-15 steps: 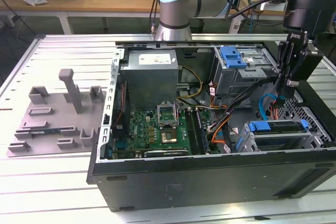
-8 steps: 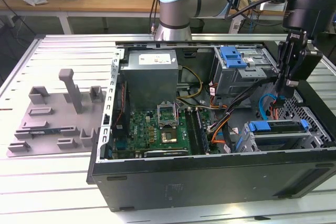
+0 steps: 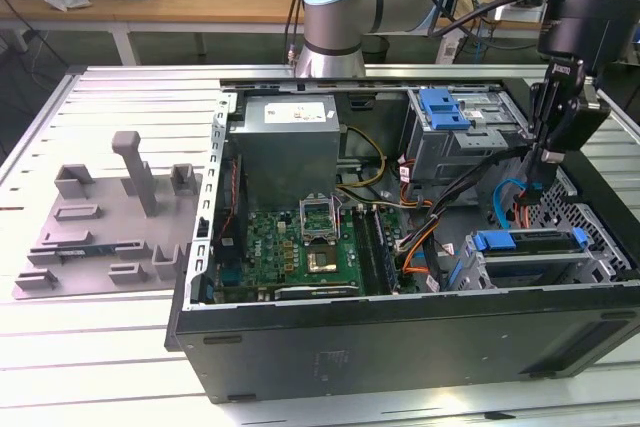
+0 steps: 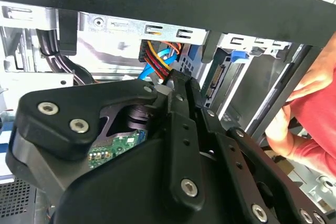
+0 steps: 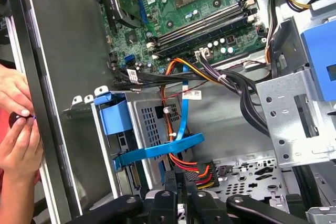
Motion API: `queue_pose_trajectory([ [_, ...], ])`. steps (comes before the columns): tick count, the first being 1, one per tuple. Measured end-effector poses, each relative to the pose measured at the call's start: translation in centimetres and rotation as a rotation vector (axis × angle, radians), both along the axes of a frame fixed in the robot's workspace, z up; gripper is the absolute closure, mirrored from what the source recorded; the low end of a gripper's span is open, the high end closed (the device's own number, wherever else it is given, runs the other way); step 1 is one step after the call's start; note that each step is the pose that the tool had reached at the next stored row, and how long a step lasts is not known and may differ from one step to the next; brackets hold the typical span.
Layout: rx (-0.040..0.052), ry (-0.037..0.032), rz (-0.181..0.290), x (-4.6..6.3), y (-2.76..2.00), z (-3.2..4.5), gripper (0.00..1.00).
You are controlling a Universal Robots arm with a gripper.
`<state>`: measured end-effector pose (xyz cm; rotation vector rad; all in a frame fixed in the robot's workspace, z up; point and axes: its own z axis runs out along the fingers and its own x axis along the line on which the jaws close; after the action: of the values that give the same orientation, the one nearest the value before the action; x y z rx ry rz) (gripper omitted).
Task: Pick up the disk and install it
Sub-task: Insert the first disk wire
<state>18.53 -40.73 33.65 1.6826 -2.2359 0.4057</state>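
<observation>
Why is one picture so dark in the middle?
In the second wrist view the black metal gripper looms close to the camera as a dark shape, with white glare behind it; in the exterior view the pale slatted metal table shines, while the wall of the black computer case looks dim.

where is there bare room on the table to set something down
Free: table slats beyond the grey fixture, at the exterior view's left, and the strip in front of the case. Crowded: inside it, cables beside the gripper.
</observation>
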Motion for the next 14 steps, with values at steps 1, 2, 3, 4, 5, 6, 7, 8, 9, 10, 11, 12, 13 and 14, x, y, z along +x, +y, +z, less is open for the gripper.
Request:
queue_pose_trajectory([
  [1,0.0000,0.0000,0.000,0.00,0.00,0.00,0.83],
  [2,0.0000,0.0000,-0.001,0.00,0.00,-0.01,0.83],
  [3,0.0000,0.0000,-0.001,0.00,0.00,-0.01,0.83],
  [4,0.0001,0.0001,-0.001,0.00,0.00,-0.01,0.83],
  [5,0.0001,0.0000,-0.002,0.00,0.00,-0.01,0.83],
  [6,0.0000,0.0000,-0.002,0.00,0.00,-0.01,0.83],
  [7,0.0001,0.0000,-0.002,0.00,0.00,-0.01,0.83],
  [8,0.0001,0.0001,-0.002,0.00,0.00,-0.01,0.83],
  [9,0.0001,0.0001,-0.002,0.00,0.00,-0.01,0.83],
  [10,0.0001,0.0001,-0.002,0.00,0.00,-0.01,0.83],
  [11,0.0005,0.0001,-0.002,0.00,0.00,-0.01,0.83],
  [12,0.0027,0.0001,-0.002,0.00,-0.01,-0.01,0.83],
  [13,0.0042,0.0001,-0.002,0.01,-0.01,-0.01,0.83],
  [14,0.0055,0.0001,-0.002,0.01,-0.04,-0.01,0.83],
])
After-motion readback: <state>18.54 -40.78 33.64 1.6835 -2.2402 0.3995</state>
